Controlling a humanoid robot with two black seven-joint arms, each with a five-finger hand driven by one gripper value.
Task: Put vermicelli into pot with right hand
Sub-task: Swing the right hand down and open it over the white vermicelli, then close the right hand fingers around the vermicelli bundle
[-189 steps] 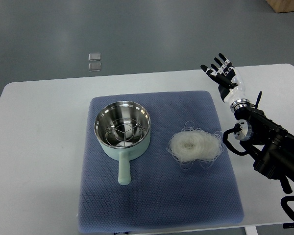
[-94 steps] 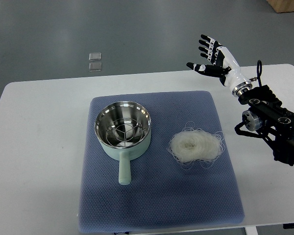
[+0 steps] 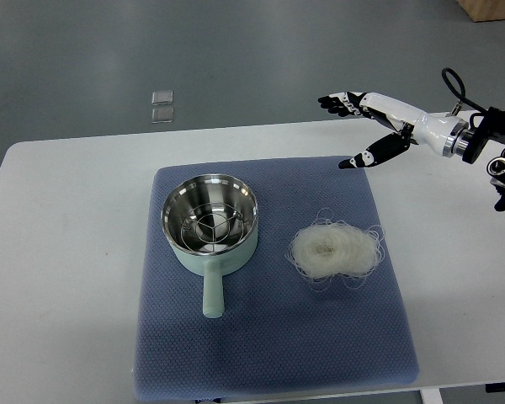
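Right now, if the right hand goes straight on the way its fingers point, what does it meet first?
Probably nothing: the right hand, open, points toward the picture's left along the table's far edge. Height is unclear.

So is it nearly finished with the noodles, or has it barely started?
Barely started. Nothing looks done: the vermicelli lies in a nest on the blue mat, beside the pot, which holds only its wire rack. The right hand is open and empty, up above the mat's far right corner, apart from the noodles. Left to do: reach down, grasp the nest, carry it over and drop it in.
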